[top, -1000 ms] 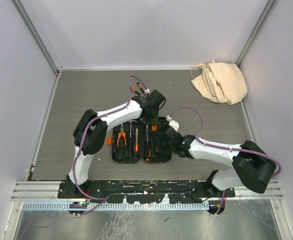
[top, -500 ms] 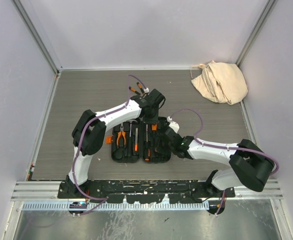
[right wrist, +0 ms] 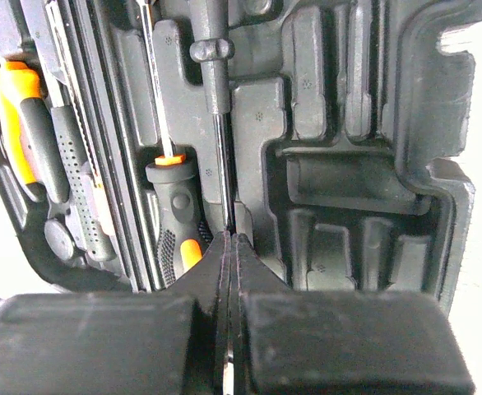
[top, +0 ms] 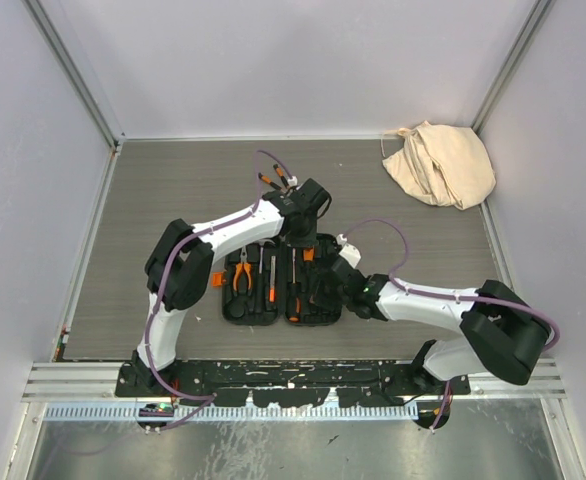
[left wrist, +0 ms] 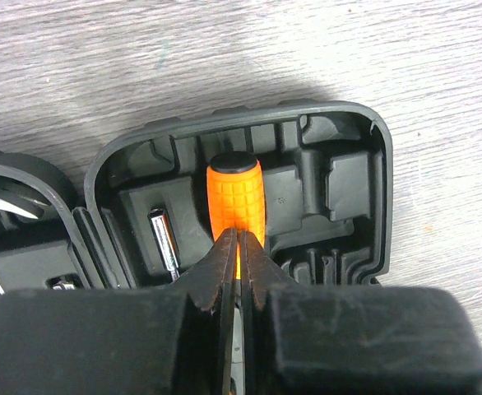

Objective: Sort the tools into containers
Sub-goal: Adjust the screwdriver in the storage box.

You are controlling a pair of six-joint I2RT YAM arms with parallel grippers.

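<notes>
Grey wood-grain tabletop (top: 173, 200), walled in pale panels (top: 303, 60), is seen from above: the open case (top: 231, 312) lies mid-table, a bag (top: 440, 163) in the far right corner. Since a second earlier the right arm (top: 428, 298) has shifted slightly; the case is unmoved. At the left wrist, the left gripper (left wrist: 238, 247) is pressed nearly together over an orange handle (left wrist: 235, 193) seated in the case. At the right wrist, the right gripper (right wrist: 229, 243) is pressed together at a thin shaft (right wrist: 221, 164); a grip cannot be told.
</notes>
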